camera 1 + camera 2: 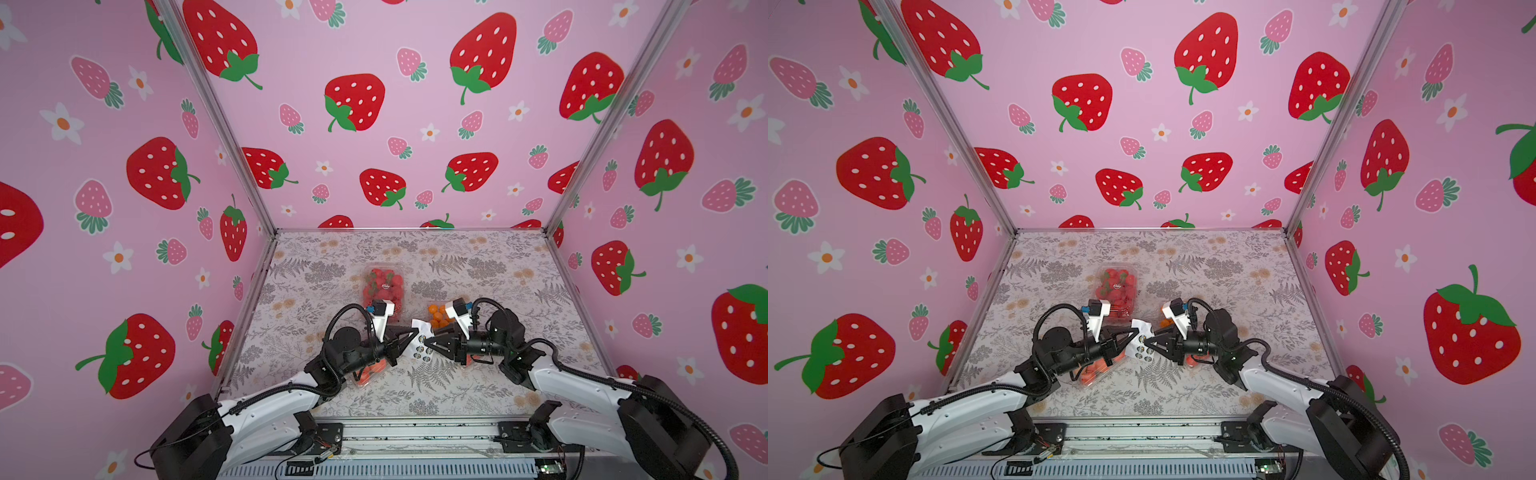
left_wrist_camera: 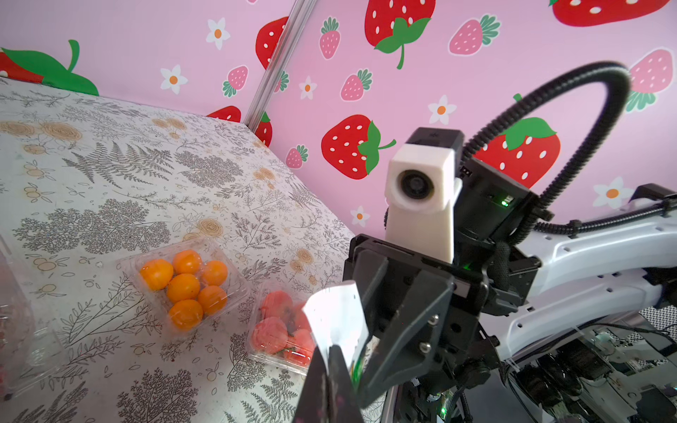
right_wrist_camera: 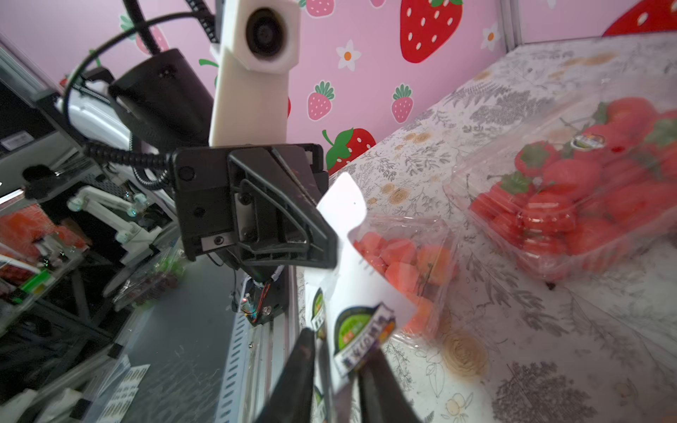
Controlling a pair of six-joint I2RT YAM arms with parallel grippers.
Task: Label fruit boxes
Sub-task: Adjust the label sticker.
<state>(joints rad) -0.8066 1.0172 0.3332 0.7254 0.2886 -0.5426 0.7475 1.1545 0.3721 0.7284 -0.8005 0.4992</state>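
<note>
Fruit boxes [image 1: 1116, 291], four clear clamshells, lie on the floral tabletop [image 1: 478, 270] around the sticker sheet [image 1: 420, 345], which the left arm holds up. The small peach-fruit punnet [image 2: 278, 333] sits below the sheet on the right arm's side, beneath the right gripper [image 1: 427, 343]. It is the nearest box to those fingers and looks roughly square, so no long axis matters much. The orange punnet [image 1: 435, 315] lies just beyond the sheet on the same side. The large peach-fruit punnet [image 3: 403, 263] is on the near side of the sheet, partly under the left arm. The strawberry punnet [image 1: 383, 291] stands beyond the sheet toward the left arm, its long axis running away from the robot, and its lid already carries a round label [image 3: 588, 141]. No label shows on the other lids.

The left gripper [image 1: 415, 331] is clamped on the sheet's edge. The right jaws stand apart astride one green sticker [image 3: 361, 335]; no pinch shows.
</note>
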